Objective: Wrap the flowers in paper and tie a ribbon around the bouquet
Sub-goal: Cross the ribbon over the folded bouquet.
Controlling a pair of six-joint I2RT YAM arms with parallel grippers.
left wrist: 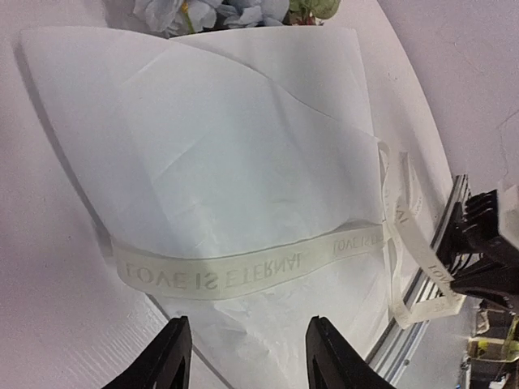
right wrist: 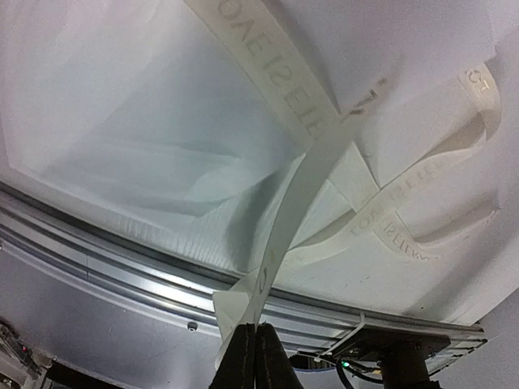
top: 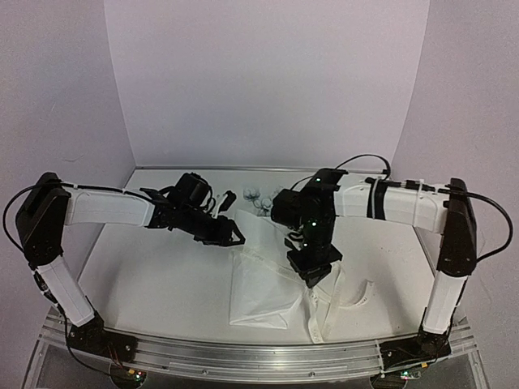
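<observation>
The bouquet [left wrist: 243, 146] lies on the table as a white paper cone, with pale blue flowers [left wrist: 219, 12] at its wide far end. The cream ribbon [left wrist: 243, 271] with pale lettering crosses its narrow part. My left gripper [left wrist: 247, 332] hovers open just short of that band, holding nothing. My right gripper [right wrist: 257, 328] is shut on one ribbon [right wrist: 304, 186] end, lifted off the paper [right wrist: 122, 105] near the table's front edge. In the top view the left gripper [top: 231, 235] is at the cone's left and the right gripper [top: 312, 271] above its right side, with the flowers [top: 258, 198] behind them.
The metal rail [right wrist: 122, 259] runs along the table's front edge just below the paper. A loose ribbon tail curls on the table [top: 361, 296] right of the bouquet. White walls enclose the back and sides.
</observation>
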